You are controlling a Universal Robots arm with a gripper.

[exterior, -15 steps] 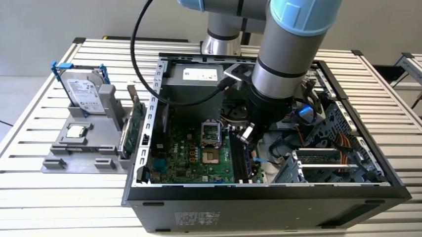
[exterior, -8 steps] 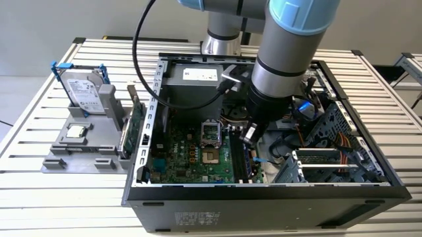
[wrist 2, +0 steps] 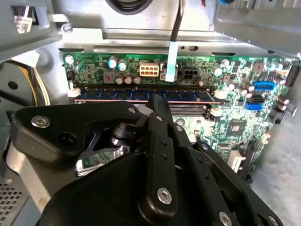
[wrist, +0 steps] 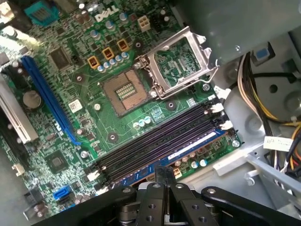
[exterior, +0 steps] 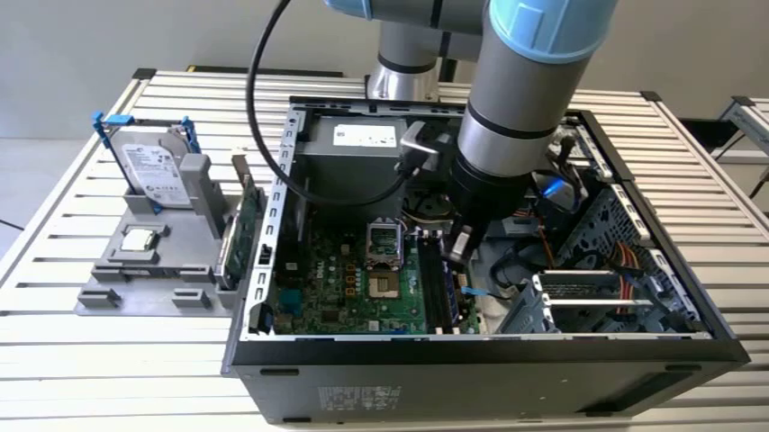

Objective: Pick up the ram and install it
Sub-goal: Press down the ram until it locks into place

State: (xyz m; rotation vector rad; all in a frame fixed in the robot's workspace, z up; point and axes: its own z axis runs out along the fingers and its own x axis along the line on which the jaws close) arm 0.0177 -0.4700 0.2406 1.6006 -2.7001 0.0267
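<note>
Now gripper [wrist 2: 157,101] fingers pressed together atop ram [wrist 2: 141,94] in slot nr CPU socket [wrist: 127,92]; uneven push cd leave it half-seated.

Hard drive [exterior: 157,168] and green card [exterior: 248,236] beside case [exterior: 481,360]

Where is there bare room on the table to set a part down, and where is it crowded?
Bare slats lie on the slatted metal table in front of the grey parts holder, and behind the holder near the far edge. It is crowded inside the open black computer case, where the gripper reaches down over the memory slots.
</note>
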